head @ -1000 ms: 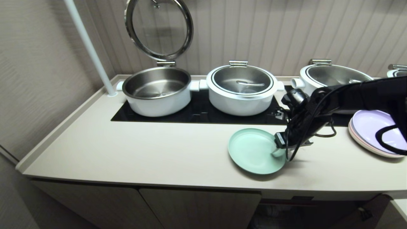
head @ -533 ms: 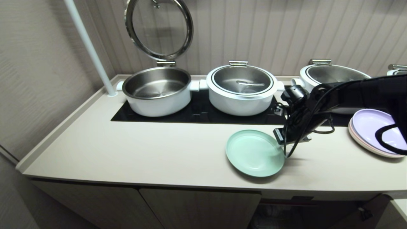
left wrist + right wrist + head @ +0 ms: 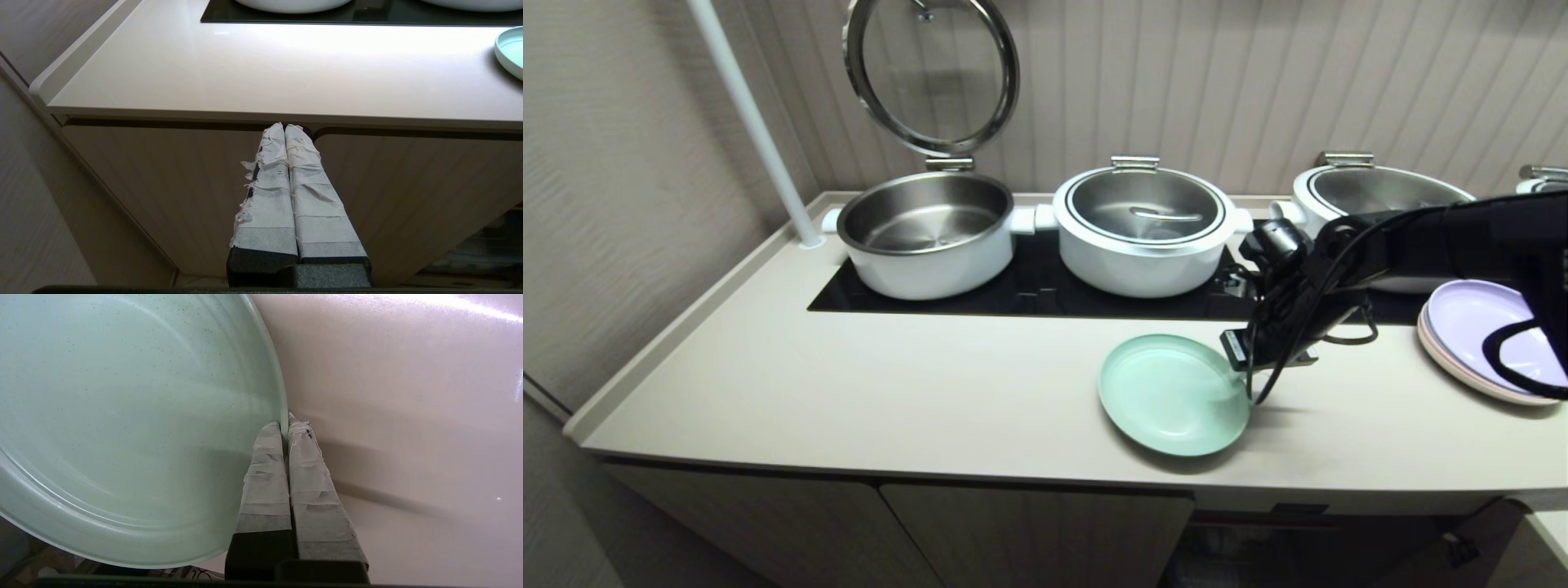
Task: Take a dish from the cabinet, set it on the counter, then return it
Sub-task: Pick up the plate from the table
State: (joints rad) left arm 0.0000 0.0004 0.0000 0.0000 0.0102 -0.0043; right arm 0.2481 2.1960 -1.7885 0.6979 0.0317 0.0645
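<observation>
The mint-green dish lies on the cream counter near its front edge, right of the middle. My right gripper reaches in from the right and is shut on the dish's right rim. In the right wrist view the rim runs between the two taped fingers of the gripper. My left gripper is shut and empty, parked low in front of the ribbed doors of the cabinet, below the counter's edge. The dish shows at the far edge of that view.
Three white pots stand on the black cooktop; the left one has its glass lid raised. A lilac plate tops a stack at the right, under my right arm. A white pole rises at the back left. A dark opening shows below the counter.
The right gripper's fingers have closed on the dish's right rim. The gripper has drawn up a little and the dish has shifted slightly left.
</observation>
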